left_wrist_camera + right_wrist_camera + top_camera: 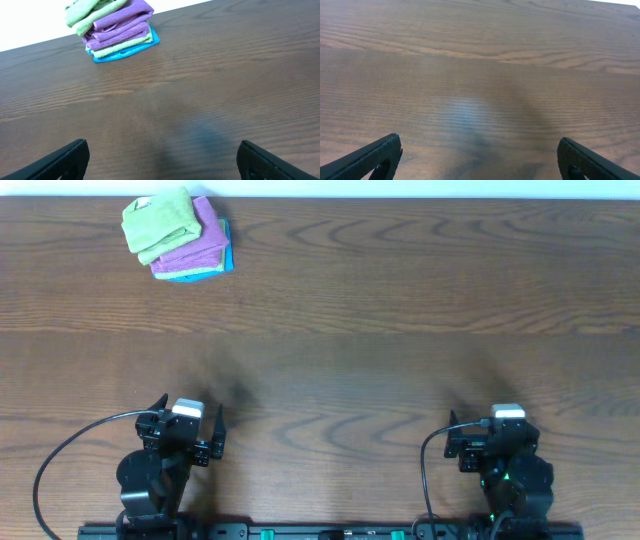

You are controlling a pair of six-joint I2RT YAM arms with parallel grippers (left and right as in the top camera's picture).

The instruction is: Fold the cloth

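Arms raised at near table edge; left gripper, right gripper spread wide, empty. Cloth folded atop purple cloth.

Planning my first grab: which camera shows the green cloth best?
The overhead view: the green cloth shows whole, atop the purple cloth at the table far left corner. The left wrist view is closer but crops its top. The right wrist view misses it entirely.
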